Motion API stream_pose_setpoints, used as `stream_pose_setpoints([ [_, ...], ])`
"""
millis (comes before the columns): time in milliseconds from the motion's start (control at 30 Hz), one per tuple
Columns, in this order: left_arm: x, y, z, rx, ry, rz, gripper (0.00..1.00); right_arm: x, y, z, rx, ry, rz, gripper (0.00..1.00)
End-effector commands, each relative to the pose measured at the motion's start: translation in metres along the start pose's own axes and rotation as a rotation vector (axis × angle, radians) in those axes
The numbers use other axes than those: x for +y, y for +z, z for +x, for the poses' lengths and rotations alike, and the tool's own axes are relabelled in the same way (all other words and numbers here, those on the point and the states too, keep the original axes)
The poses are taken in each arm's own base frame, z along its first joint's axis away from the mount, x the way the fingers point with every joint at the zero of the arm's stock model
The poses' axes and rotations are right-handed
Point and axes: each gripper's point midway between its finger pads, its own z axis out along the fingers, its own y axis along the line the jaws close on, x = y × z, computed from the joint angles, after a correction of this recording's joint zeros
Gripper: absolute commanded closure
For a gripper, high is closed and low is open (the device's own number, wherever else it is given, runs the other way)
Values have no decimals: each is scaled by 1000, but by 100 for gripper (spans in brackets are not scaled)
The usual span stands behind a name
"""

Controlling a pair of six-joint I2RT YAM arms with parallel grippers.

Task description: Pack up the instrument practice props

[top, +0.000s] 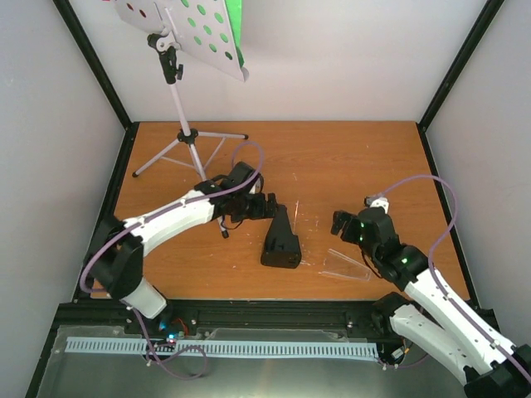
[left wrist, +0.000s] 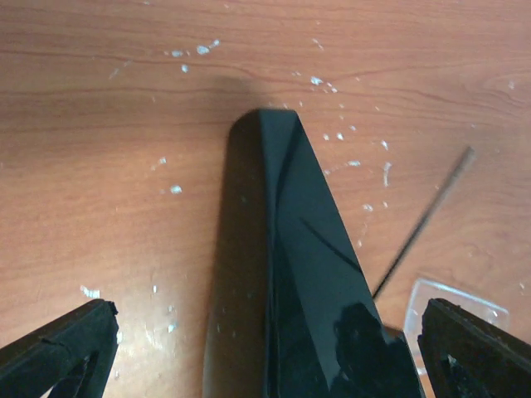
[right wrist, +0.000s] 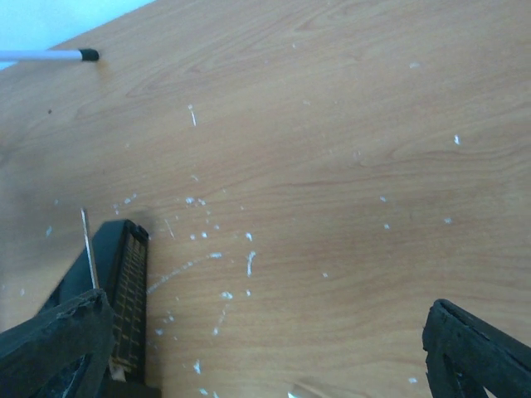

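Note:
The black pyramid metronome (top: 280,240) lies on its side on the wooden table near the middle. My left gripper (top: 265,207) is open just left of its top; in the left wrist view the metronome (left wrist: 307,265) lies between my spread fingers (left wrist: 58,352), untouched. Its clear plastic cover (top: 347,265) lies flat to its right. My right gripper (top: 344,224) is open and empty above the bare table, just behind the cover; the metronome's face (right wrist: 124,290) shows at the left of its wrist view. The music stand (top: 187,33) stands at the back left on silver tripod legs (top: 187,149), holding a green sheet (top: 235,21); red shows through the desk's holes.
White walls with black corner posts close in the table (top: 348,157) on three sides. A tripod leg tip (right wrist: 50,55) shows in the right wrist view. The metronome's thin pendulum rod (left wrist: 423,224) sticks out to its side. A cable tray (top: 224,348) runs along the near edge.

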Motion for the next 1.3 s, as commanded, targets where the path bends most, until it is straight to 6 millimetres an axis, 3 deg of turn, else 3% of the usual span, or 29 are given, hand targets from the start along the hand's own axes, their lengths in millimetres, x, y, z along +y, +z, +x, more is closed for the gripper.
stream_pose_setpoints([
  [0,-14,16,-18,16,19,-20,1,-17,-3,34,88,-37,8,0],
  [200,-7,59,-22,112,64,-106,1,-15,5,72,206,20,-57,0],
  [433,-3,100,-27,202,113,-169,1,-21,9,80,216,7,-45,0],
  [733,7,123,-24,273,140,-230,1,-25,16,90,233,23,-37,0],
  [933,9,123,-23,291,164,-243,3,-30,21,94,234,18,-13,0],
  [1167,13,126,-18,329,176,-265,23,-33,27,103,264,17,3,0],
  [1267,14,130,-9,359,177,-260,25,-35,27,105,264,22,4,0],
])
